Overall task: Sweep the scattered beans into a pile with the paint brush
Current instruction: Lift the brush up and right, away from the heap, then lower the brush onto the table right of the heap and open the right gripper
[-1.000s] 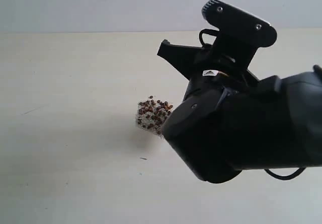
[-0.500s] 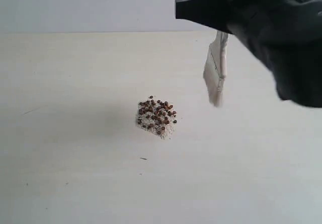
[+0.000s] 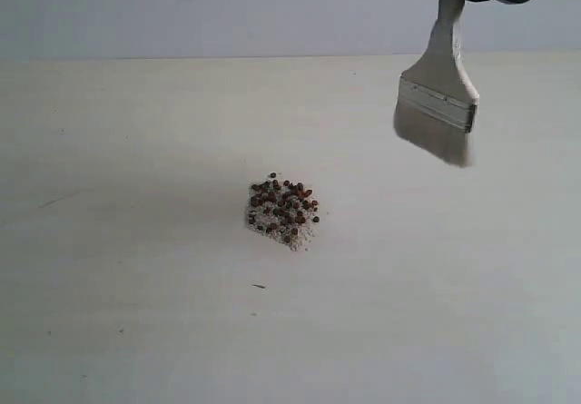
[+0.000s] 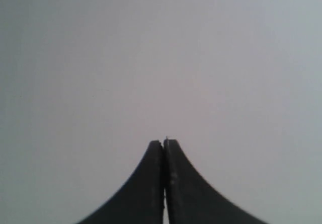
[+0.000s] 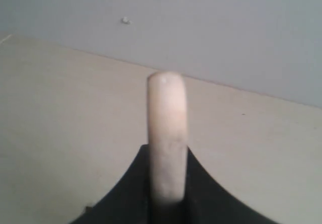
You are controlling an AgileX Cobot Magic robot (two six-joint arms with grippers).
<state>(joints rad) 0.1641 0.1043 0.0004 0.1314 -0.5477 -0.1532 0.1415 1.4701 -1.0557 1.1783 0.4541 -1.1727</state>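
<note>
Since half a second ago: paint brush [image 3: 438, 104] swung further right and turned broad face to camera, arm pulled up almost out of frame. Beans [image 3: 283, 210] already heaped mid-table among whitish crumbs [image 3: 295, 236], well left of and nearer than the raised bristles. Right gripper [image 5: 166, 158] clamped on the paint brush, holding it clear of the table [image 3: 127, 259]; left gripper [image 4: 164, 146] closed on nothing. Risks: dropping back onto the heap and scattering it, or slackening mid-air and losing the brush.
</note>
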